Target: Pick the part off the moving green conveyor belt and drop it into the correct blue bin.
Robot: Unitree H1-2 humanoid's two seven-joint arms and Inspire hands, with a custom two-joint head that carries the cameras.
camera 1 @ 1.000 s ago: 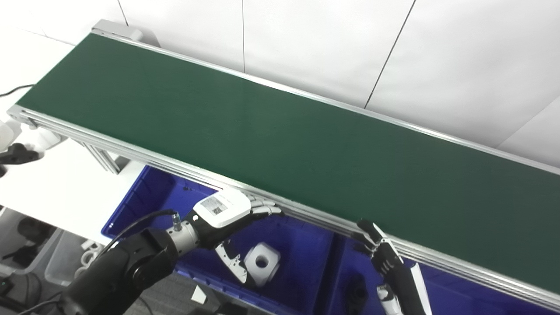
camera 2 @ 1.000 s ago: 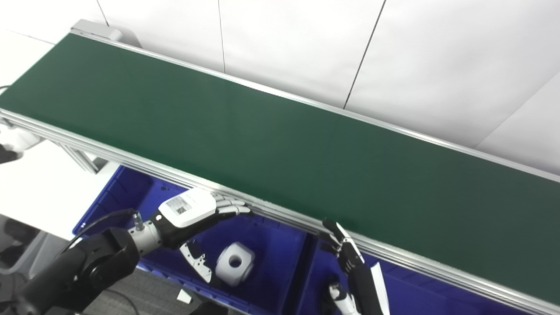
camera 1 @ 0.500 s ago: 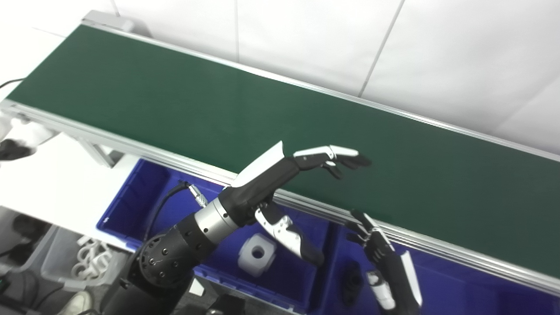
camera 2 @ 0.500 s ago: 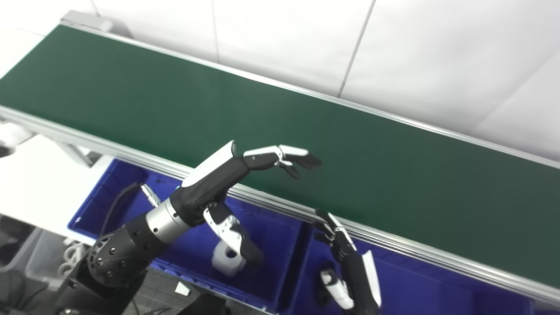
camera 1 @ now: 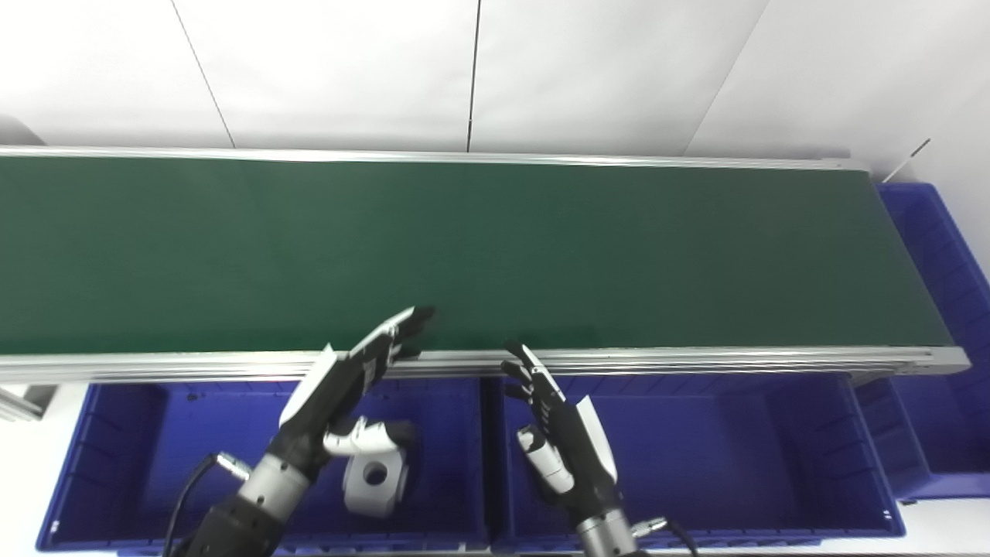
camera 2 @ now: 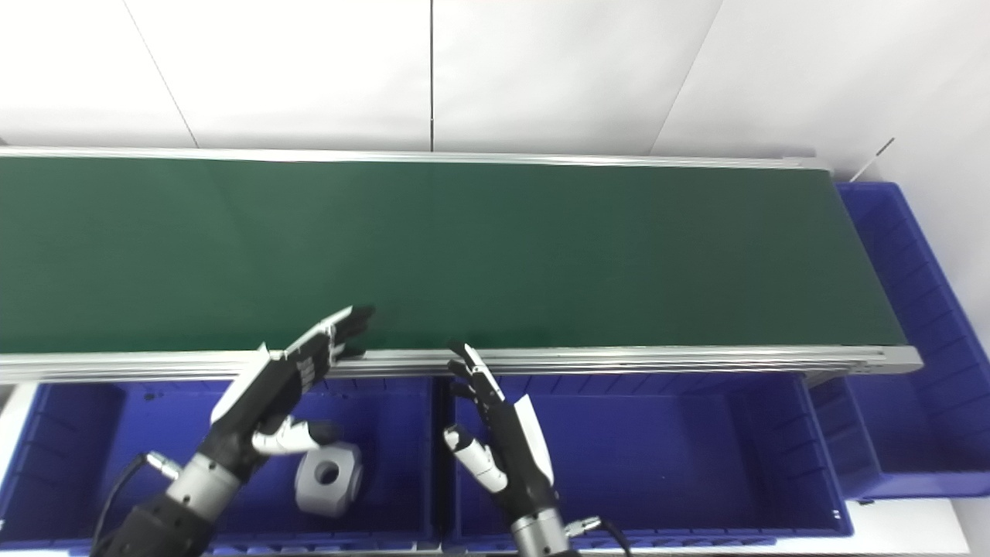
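Note:
The green conveyor belt (camera 1: 495,247) runs left to right and carries nothing that I can see. My left hand (camera 1: 340,394) is open and empty, its fingertips reaching over the belt's near rail. My right hand (camera 1: 561,433) is open and empty, raised over the middle blue bin (camera 1: 696,456) just below the rail. A white blocky part with a round hole (camera 1: 371,481) lies in the left blue bin (camera 1: 124,456), under my left hand; it also shows in the right eye view (camera 2: 329,478).
A third blue bin (camera 1: 940,325) stands at the belt's right end. The belt's aluminium rail (camera 1: 696,360) runs between the belt and the bins. A white panelled wall (camera 1: 464,70) is behind the belt.
The camera has swung round, so the belt now lies level and its right end shows. My left hand has dropped from above the belt to its near rail. My right hand stays open by the rail.

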